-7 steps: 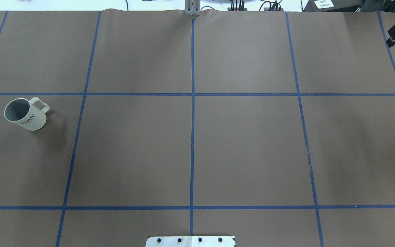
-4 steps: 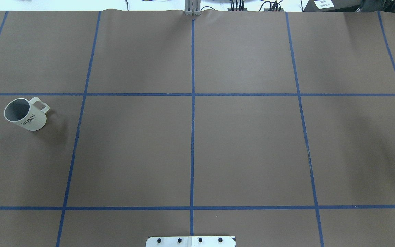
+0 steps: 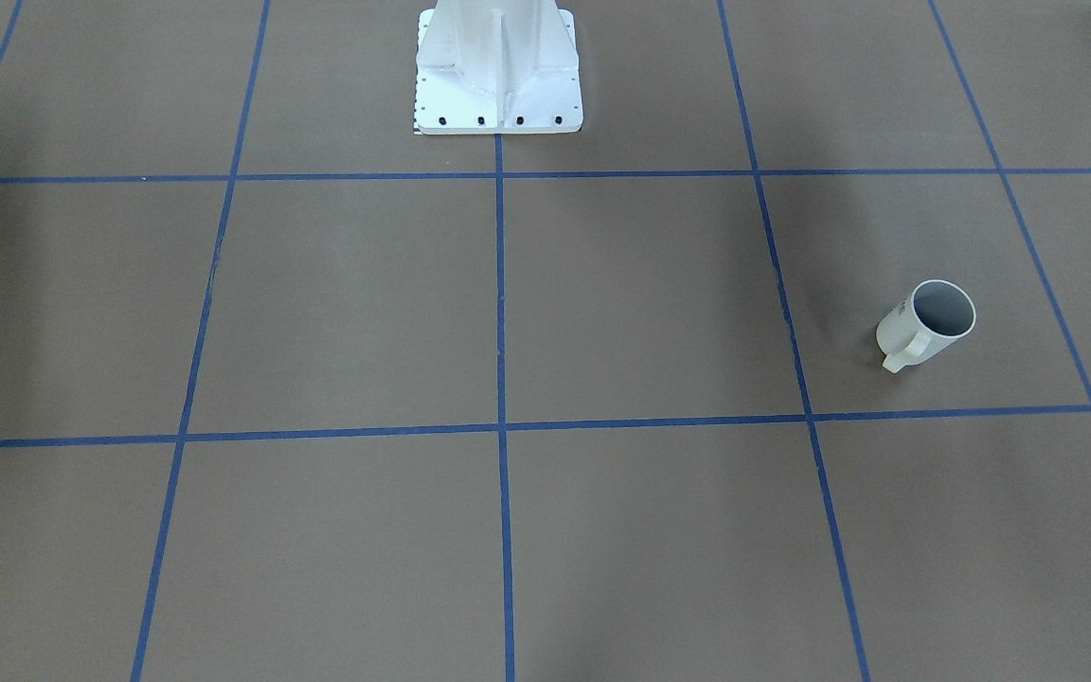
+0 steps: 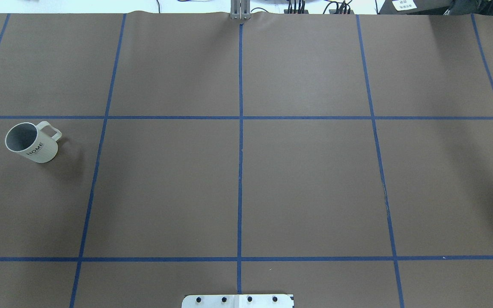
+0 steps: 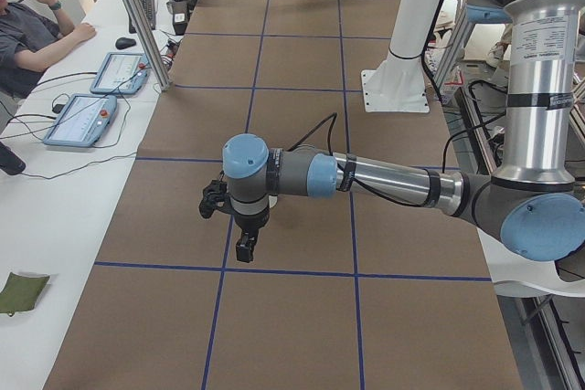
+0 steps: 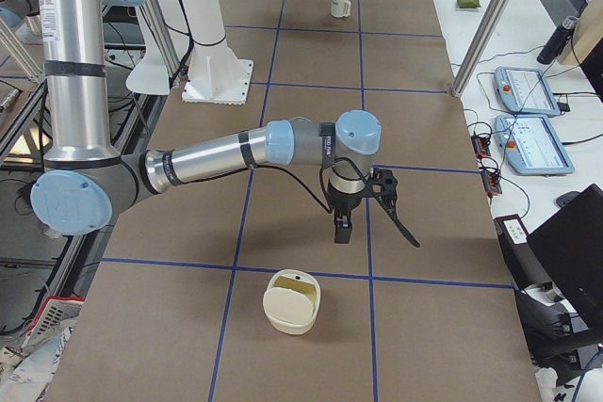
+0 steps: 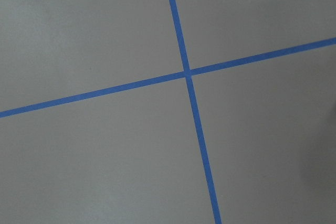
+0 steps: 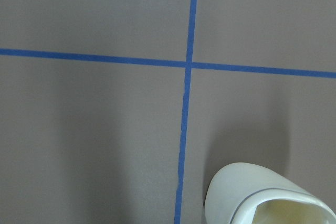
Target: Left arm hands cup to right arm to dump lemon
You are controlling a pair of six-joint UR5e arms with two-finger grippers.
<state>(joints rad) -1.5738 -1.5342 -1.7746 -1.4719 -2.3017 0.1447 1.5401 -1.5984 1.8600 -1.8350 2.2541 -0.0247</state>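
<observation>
The white cup [image 4: 31, 143] with "HOME" lettering stands upright at the table's left, handle toward the far right. It also shows in the front-facing view [image 3: 929, 322] and far off in the exterior right view [image 6: 340, 5]. Its grey inside shows no lemon; the lemon is not in view. My left gripper [image 5: 245, 246] shows only in the exterior left view, hanging over the mat near the table's left end; I cannot tell if it is open. My right gripper [image 6: 342, 229] shows only in the exterior right view, above the mat; I cannot tell its state either.
A cream container [image 6: 291, 303] sits on the mat near the right gripper and shows at the bottom of the right wrist view [image 8: 262, 198]. The white robot base [image 3: 498, 71] stands at mid-table. Tablets and an operator are beside the table [image 5: 101, 89].
Both grippers have left the overhead view: the left one off the left edge, the right one off the upper right edge. The cup has not moved.
</observation>
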